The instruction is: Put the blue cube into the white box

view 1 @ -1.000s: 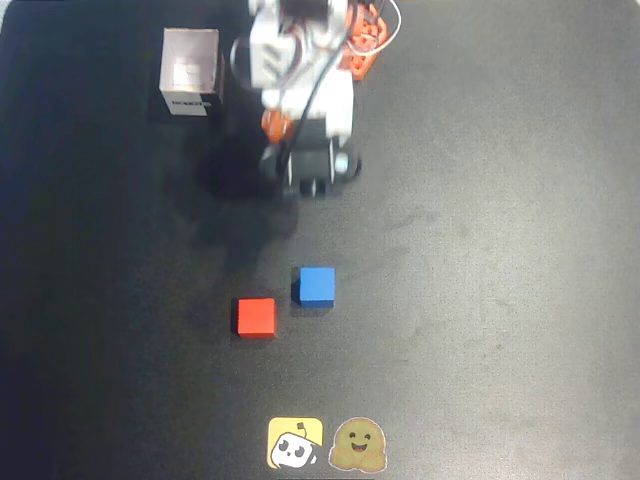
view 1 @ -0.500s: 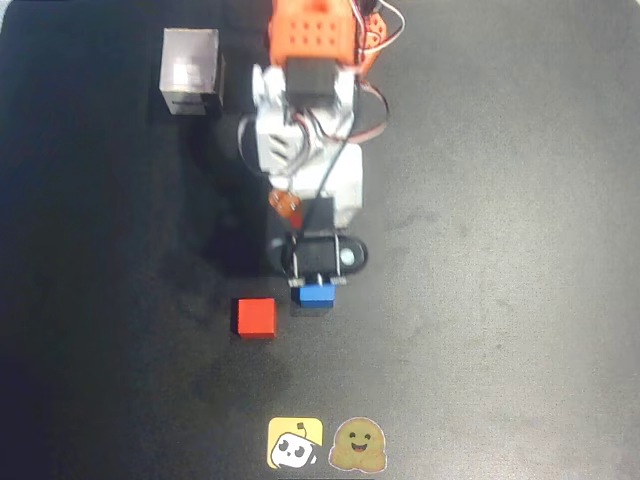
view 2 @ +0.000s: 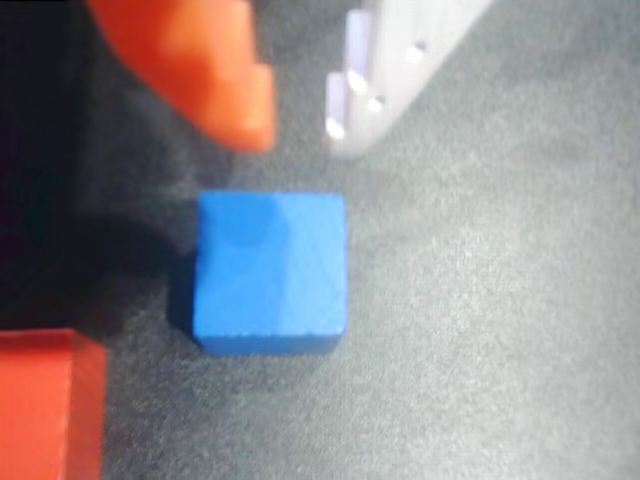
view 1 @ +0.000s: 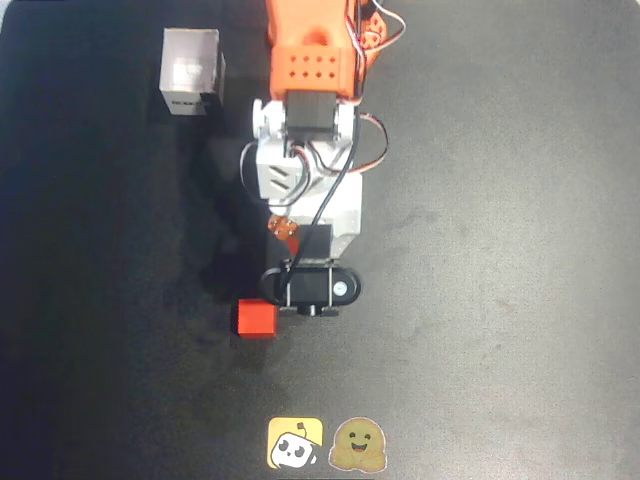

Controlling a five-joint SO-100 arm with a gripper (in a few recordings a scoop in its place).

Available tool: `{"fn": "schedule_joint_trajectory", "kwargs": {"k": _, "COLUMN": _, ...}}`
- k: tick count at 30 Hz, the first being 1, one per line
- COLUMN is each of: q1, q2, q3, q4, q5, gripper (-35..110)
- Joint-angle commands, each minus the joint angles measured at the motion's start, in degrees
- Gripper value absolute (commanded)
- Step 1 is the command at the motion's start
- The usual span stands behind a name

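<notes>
Wrist view shows the gripper just starting to open above the blue cube at frame centre, red cube lower left: reaching step, needing descent and closing next.

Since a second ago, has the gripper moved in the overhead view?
Yes. The gripper has travelled down the overhead picture, away from the white box and toward the stickers; it now hangs over the blue cube, beside the red cube.

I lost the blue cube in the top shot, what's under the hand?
The wrist view shows the blue cube on the mat below the opening hand, red cube beside it. Overhead, the arm covers it.
</notes>
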Motion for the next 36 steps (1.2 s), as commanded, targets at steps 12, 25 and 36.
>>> {"fn": "schedule_joint_trajectory", "kwargs": {"k": 12, "q1": -0.62, "q2": -3.69, "q3": -2.37, "q4": -1.23, "q5": 2.20, "gripper": 15}}
{"fn": "schedule_joint_trajectory", "kwargs": {"k": 25, "q1": -1.85, "q2": -7.82, "q3": -5.45, "q4": -1.93, "q5": 2.02, "gripper": 19}}
{"fn": "schedule_joint_trajectory", "kwargs": {"k": 36, "q1": -4.13, "q2": -13.01, "q3": -8.88, "q4": 0.35, "q5": 4.92, "gripper": 20}}
